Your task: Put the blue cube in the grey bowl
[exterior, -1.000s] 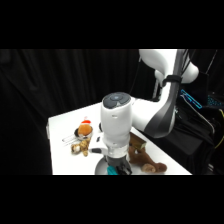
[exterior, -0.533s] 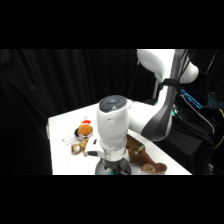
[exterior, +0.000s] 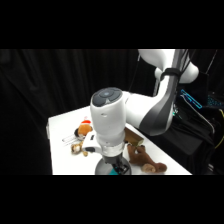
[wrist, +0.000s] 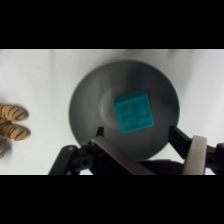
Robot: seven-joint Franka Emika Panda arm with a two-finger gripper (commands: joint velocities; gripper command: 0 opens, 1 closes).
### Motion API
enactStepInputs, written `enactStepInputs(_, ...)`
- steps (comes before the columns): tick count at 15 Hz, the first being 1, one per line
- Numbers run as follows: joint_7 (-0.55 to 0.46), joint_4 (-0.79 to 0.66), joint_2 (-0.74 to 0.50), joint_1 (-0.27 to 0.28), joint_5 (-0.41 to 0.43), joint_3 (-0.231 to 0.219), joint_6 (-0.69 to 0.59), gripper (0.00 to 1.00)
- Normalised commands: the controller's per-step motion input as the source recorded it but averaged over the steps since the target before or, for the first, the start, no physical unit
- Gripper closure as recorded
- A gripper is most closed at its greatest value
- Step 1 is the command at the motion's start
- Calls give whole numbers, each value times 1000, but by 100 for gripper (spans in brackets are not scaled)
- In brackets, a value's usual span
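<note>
Cube [wrist: 133, 112] lies flat inside the grey bowl [wrist: 90, 100], a little off the middle of the floor toward one side, with no finger touching it. The gripper [wrist: 145, 150] hangs directly above, its two fingers spread apart with the cube showing free between and beyond them, so it holds nothing. From the side, the arm's last link stands upright over the table's near edge, and the bowl [exterior: 103, 170] shows as a broad grey half-round under it, cut off by the picture's lower edge, with a speck of teal [exterior: 119, 171] beside the fingers. By my judgement the placing is as good as done, and what is left is to get clear cleanly: lift straight up with the fingers kept wide, so that neither tip clips the rim or drags the bowl sideways. The striped toy [wrist: 12, 122] lies on the table well apart from the bowl.
</note>
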Motion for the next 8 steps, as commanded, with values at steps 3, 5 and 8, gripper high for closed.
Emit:
enactStepInputs(3, -27, -42, -304, -52, 17, -6, -330, 0)
enactStepInputs(5, -88, -74, -328, -97, 72, 25, -282, 0)
enactStepInputs(8, -43, -80, -331, -74, 59, 16, -207, 0)
